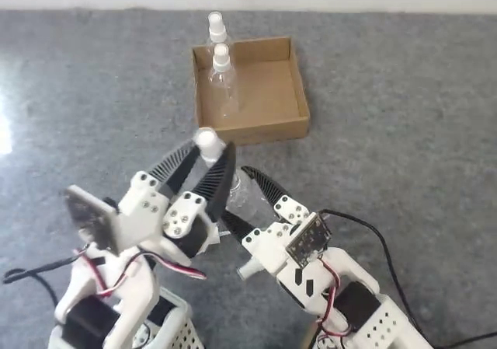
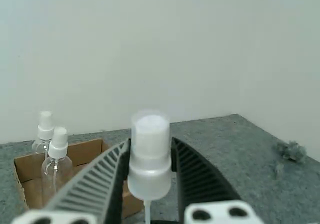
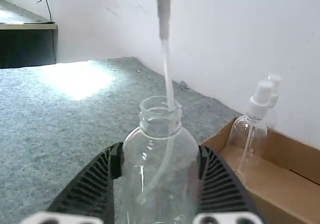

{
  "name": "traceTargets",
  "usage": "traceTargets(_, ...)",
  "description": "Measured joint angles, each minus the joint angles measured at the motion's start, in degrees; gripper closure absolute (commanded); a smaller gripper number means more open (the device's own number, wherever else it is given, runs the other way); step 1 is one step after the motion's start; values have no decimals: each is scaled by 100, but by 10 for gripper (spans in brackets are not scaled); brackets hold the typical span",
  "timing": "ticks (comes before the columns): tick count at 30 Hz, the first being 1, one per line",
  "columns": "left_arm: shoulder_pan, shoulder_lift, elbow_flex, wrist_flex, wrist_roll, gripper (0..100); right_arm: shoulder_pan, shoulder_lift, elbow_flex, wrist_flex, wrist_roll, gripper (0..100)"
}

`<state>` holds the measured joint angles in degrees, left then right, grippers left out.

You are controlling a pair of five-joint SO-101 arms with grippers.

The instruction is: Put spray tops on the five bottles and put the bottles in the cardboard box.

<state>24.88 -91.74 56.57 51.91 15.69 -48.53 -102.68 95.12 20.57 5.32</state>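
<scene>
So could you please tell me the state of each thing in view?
Left hand: shut on spray top.
Right hand: shut on uncapped bottle.
Spray top: off the bottle, its tube inside the neck.
Nearer bottle: capped, upright in cardboard box.
Farther bottle: capped, upright.
Cardboard box: open.

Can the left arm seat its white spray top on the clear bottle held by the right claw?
Probably yes: the white plastic spray top has its thin tube already inside the clear plastic bottle, whose open neck sits beneath, nothing between.

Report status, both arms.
Left pincer shut on spray top. Right pincer shut on bottle; tube in its neck. Nothing blocking.
</scene>
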Motion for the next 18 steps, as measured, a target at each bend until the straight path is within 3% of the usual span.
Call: traceTargets(18,114,0,413,-18,-712,987,220,0,0,0,0,957)
